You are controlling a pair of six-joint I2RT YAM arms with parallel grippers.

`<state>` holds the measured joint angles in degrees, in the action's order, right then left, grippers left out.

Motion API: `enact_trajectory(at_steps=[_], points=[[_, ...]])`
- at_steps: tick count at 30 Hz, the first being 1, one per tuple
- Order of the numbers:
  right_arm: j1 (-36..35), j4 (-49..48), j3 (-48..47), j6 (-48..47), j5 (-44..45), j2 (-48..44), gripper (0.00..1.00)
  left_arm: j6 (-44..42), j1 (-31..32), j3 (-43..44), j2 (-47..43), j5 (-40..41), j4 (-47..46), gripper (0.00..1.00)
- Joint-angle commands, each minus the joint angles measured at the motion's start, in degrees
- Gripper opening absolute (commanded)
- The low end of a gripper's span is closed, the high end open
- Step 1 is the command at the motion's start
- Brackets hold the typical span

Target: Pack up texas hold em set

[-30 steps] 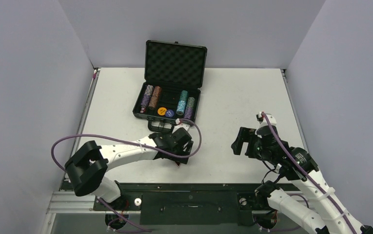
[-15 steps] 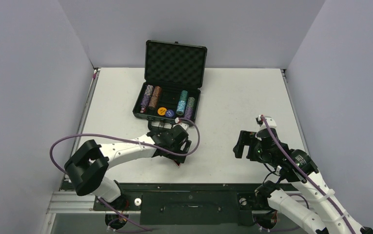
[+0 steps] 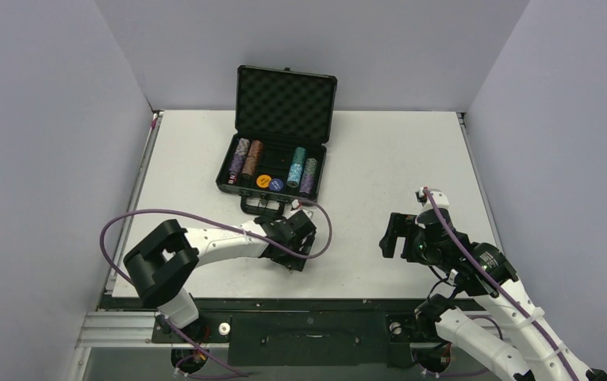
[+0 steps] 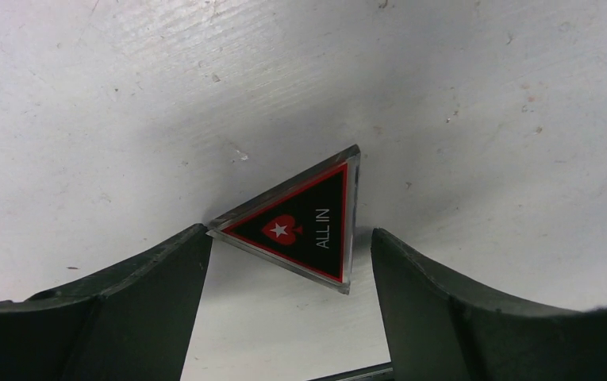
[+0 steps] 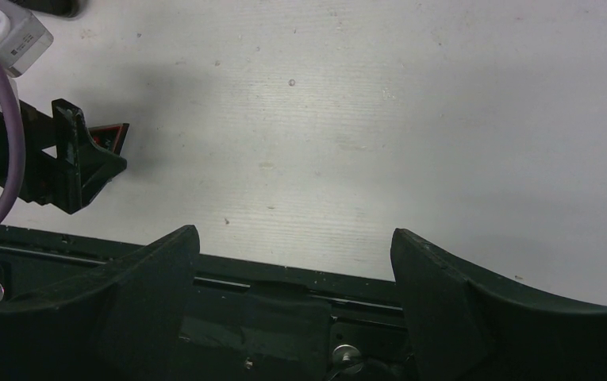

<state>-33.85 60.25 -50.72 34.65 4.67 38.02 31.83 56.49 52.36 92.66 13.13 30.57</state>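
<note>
The black-red triangle (image 4: 300,226), marked ALL IN, lies flat on the white table between the fingers of my left gripper (image 4: 288,262). The gripper is open; its left fingertip (image 4: 193,246) touches the triangle's left corner and the right finger stands a little apart. The triangle also shows in the right wrist view (image 5: 111,135) beside the left gripper (image 5: 78,163). The open black briefcase (image 3: 286,99) stands at the back, holding purple (image 3: 239,157), brown (image 3: 252,157) and teal (image 3: 297,167) chip stacks and the yellow (image 3: 263,181) and blue (image 3: 277,185) discs. My right gripper (image 5: 296,238) is open and empty.
The table's near edge and the black base rail (image 5: 300,294) lie just below both grippers. The left arm's purple cable (image 3: 125,222) loops over the table's left side. Grey walls close off three sides.
The left arm's elbow has swung right and the left gripper has settled lower over the triangle. The right gripper drew slightly back toward the near edge.
</note>
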Motion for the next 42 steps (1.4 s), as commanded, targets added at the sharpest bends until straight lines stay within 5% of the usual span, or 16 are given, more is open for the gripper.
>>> enact_trajectory(at_steps=[1, 24, 42], points=[[-0.2, -0.7, 0.3, -1.1, 0.7, 0.4, 0.86, 2.3, 0.8, 3.1, 1.3, 1.0, -1.4, 0.71], [-0.3, -0.8, 0.6, -2.1, 0.3, -0.6, 0.86, 2.6, 1.7, 6.4, 3.7, 4.4, 1.3, 0.75], [-0.3, -1.1, 0.9, -2.5, -0.3, -0.3, 0.86, 3.0, 2.1, 5.5, 4.3, 4.1, 0.6, 0.65]])
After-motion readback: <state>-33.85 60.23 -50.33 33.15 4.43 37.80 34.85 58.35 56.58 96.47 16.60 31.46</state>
